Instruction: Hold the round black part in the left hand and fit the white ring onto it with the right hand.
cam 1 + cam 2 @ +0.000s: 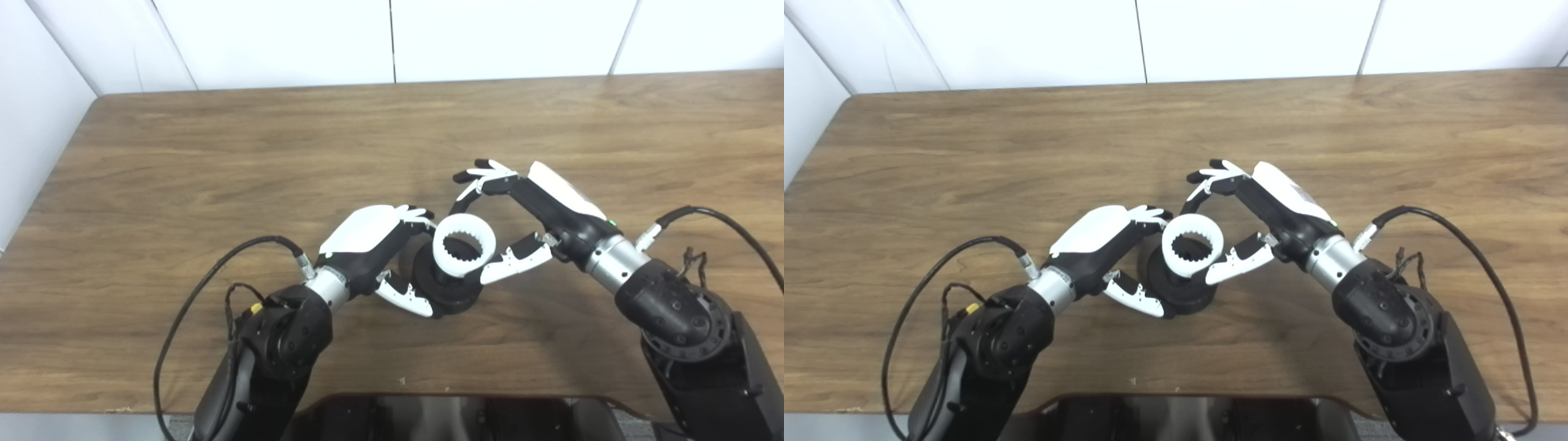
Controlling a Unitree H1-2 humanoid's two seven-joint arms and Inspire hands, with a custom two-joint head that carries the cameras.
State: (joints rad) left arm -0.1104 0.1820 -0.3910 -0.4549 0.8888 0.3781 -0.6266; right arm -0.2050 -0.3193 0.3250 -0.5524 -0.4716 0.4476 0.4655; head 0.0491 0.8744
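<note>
Near the middle of the wooden tabletop (245, 153), the left robot hand (373, 245) wraps its fingers and thumb around the round black part (444, 288), gripping it from the left. The white ring (463, 246), toothed on its inner edge, is held above the black part. The right robot hand (539, 214) holds it from the right: its thumb touches the ring's near right rim, while its index finger presses on the far side.

You're looking at a lab-style test station: a bare wood-grain bench (245, 153), plain white wall panels (275, 37) right behind the bench, loose black cables (1488, 245) trailing over it.
</note>
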